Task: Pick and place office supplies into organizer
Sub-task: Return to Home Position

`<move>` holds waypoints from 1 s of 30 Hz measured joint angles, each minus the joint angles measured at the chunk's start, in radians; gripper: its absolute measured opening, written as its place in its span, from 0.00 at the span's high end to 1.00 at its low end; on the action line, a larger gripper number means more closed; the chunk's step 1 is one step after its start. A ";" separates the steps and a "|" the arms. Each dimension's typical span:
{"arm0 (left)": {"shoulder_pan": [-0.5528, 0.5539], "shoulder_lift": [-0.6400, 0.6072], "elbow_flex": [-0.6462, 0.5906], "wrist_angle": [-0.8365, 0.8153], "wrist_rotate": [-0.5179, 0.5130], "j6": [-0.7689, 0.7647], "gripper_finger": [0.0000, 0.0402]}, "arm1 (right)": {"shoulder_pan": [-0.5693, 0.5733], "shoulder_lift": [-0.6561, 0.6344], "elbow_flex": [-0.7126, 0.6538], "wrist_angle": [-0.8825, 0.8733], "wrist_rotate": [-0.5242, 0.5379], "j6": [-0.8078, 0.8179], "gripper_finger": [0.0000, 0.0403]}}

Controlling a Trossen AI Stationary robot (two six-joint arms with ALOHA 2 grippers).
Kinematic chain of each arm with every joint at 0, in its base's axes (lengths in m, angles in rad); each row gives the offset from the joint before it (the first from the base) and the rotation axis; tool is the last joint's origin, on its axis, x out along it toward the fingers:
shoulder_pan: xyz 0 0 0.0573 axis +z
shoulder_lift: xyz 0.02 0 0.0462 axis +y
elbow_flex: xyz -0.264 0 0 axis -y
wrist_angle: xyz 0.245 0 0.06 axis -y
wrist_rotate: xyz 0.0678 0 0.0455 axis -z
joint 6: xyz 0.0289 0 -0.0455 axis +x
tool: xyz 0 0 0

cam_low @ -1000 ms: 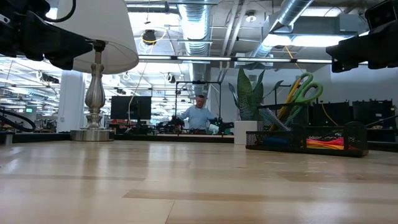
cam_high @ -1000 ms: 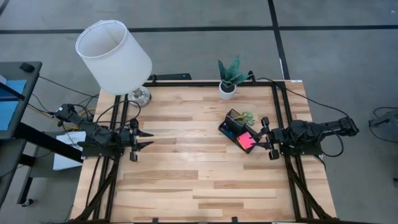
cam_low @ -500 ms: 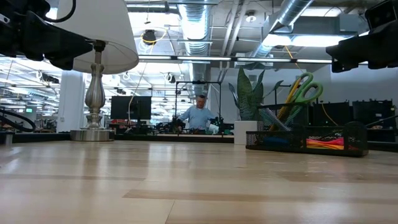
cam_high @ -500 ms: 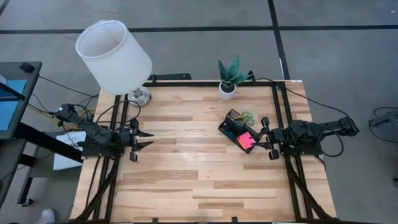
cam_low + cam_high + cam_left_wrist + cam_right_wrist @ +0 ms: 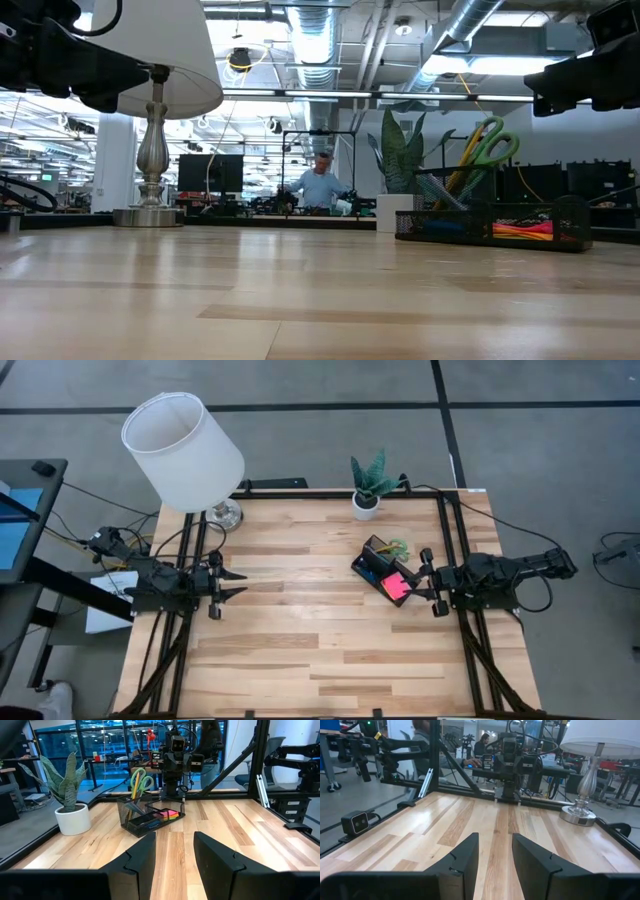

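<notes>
Jaws on both arms are spread wide, holding nothing. Organizer (image 5: 372, 565) sits on the table (image 5: 300, 640) just in front of the right arm (image 5: 480, 582) (left arm (image 5: 160, 588) is well apart, at the opposite edge). Its long axis runs diagonal, with scissors (image 5: 398, 547) and pink pad (image 5: 397, 586) inside. Nothing loose lies outside it, so I'd guess we're done. Loads of open table between the arms.

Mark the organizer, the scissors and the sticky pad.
organizer (image 5: 142, 826), left wrist view, front mesh wall
scissors (image 5: 492, 140), low view, green handles
sticky pad (image 5: 396, 586), high view, pink top face
</notes>
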 joint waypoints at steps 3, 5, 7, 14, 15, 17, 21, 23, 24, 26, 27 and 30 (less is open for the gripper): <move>0.000 0.000 0.000 0.000 0.000 0.011 0.69 | 0.000 0.000 0.000 0.000 0.000 0.000 0.72; 0.000 0.000 0.000 0.000 0.000 0.013 0.69 | 0.000 0.000 0.000 0.000 0.000 0.000 0.72; 0.000 0.000 0.000 0.000 0.000 0.005 0.69 | 0.000 0.000 0.000 0.000 0.000 0.000 0.72; 0.000 0.000 0.000 0.000 0.000 0.008 0.69 | 0.000 0.000 0.000 0.000 0.000 0.000 0.72; 0.000 0.000 0.000 0.000 0.000 0.004 0.69 | 0.000 0.000 0.000 0.000 0.000 0.000 0.72; 0.000 0.000 0.000 0.000 0.000 0.000 0.69 | 0.000 0.000 0.000 0.000 0.000 0.000 0.72; 0.000 0.000 0.000 0.000 0.000 0.009 0.69 | 0.000 0.000 0.000 0.000 0.000 0.000 0.72; 0.000 0.000 0.000 0.000 0.000 0.008 0.69 | 0.000 0.000 0.000 0.000 0.000 0.000 0.72; 0.000 0.000 0.000 0.000 0.000 0.005 0.69 | 0.000 0.000 0.000 0.000 0.000 0.000 0.72; 0.000 0.000 0.000 0.000 0.000 0.004 0.69 | 0.000 0.000 0.000 0.000 0.000 0.000 0.72; 0.000 0.000 0.000 0.000 0.000 0.008 0.69 | 0.000 0.000 0.000 0.000 0.000 0.000 0.72; 0.000 0.000 0.000 0.000 0.000 0.012 0.69 | 0.000 0.000 0.000 0.000 0.000 0.000 0.72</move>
